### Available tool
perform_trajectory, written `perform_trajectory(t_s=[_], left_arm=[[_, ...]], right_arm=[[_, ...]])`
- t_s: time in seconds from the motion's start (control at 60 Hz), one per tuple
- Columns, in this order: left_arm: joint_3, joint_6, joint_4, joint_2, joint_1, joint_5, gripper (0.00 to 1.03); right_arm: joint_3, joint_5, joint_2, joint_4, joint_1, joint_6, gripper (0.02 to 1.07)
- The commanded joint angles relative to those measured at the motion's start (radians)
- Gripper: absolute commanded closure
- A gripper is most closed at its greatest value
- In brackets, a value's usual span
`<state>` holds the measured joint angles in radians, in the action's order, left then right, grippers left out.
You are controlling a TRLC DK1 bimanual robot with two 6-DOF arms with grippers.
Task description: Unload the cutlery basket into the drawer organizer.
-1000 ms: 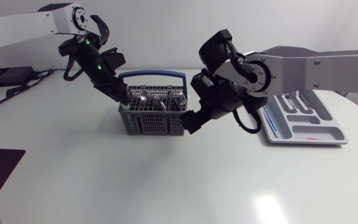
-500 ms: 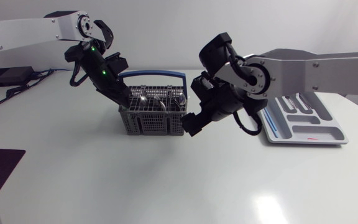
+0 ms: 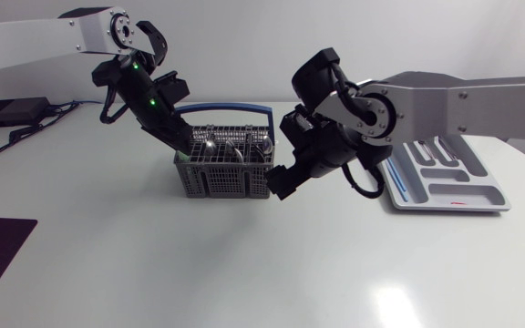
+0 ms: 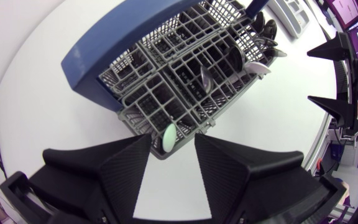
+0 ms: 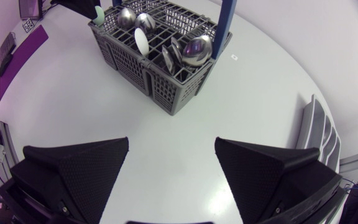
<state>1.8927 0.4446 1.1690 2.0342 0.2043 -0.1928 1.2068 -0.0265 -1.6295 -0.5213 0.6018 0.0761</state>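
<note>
A grey cutlery basket (image 3: pixel 224 166) with a blue handle (image 3: pixel 226 109) stands mid-table and holds several metal spoons (image 5: pixel 199 46) plus a white one (image 5: pixel 142 40). My left gripper (image 3: pixel 190 143) dips over the basket's left corner. In the left wrist view its fingers (image 4: pixel 123 168) stand apart on either side of a pale green utensil tip (image 4: pixel 168 137) sticking up from the corner cell, without touching it. My right gripper (image 3: pixel 281 155) hangs wide open just off the basket's right side, nothing between its fingers (image 5: pixel 79 168). The grey drawer organizer (image 3: pixel 463 187) lies at the right.
A thin blue piece (image 3: pixel 406 187) and a small red one (image 3: pixel 458 200) lie in the organizer's slots. A black box with cables (image 3: pixel 12 111) sits at the back left. Bare white tabletop (image 3: pixel 244 264) stretches in front of the basket.
My left arm's upper links swung slightly to the left while its gripper stayed at the basket's corner, its fingers drawing closer together. The right arm barely moved.
</note>
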Motion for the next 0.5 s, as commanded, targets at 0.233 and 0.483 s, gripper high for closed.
perform_trajectory(t_s=[0.233, 0.483], left_arm=[[-0.009, -0.006, 0.009, -0.014, 0.006, 0.009, 0.65], [-0.007, 0.006, 0.014, -0.009, 0.003, 0.007, 0.75]], right_arm=[[-0.029, -0.003, -0.001, -0.011, 0.012, 0.011, 0.07], [-0.032, -0.003, 0.000, -0.011, 0.013, 0.011, 0.07]])
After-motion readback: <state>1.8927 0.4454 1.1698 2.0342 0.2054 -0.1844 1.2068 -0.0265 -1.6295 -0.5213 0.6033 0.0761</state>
